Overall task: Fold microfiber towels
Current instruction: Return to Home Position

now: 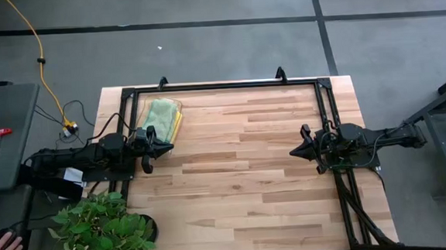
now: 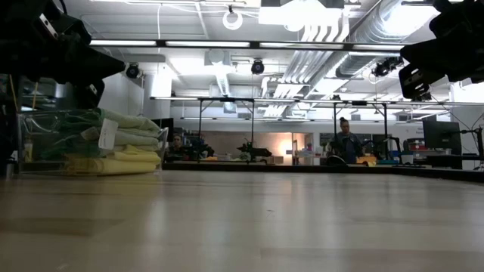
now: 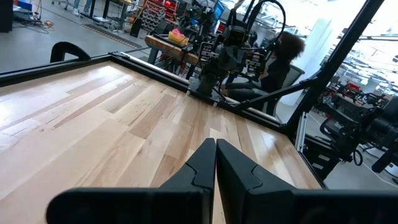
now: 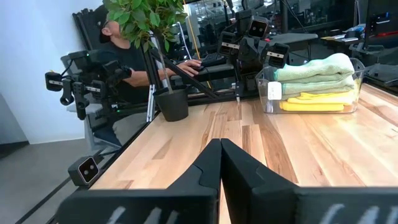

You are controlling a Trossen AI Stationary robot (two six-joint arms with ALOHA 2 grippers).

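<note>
wooden table (image 1: 241, 163): binned towels (image 1: 160, 113), corner plant (image 1: 101, 229); left end effector (image 3: 215, 144), right end effector (image 4: 220, 144) each pressed closed.

overhead looks straight down on the table (image 1: 241, 163); low view skims it; wrist views face inward (opposed).

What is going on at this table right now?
Nothing is being handled at this moment. The folded towels, green above yellow, lie stacked in the clear bin on the table, near the left arm. The left pincer is beside the bin, and the right pincer is opposite; both are shut and empty.
</note>
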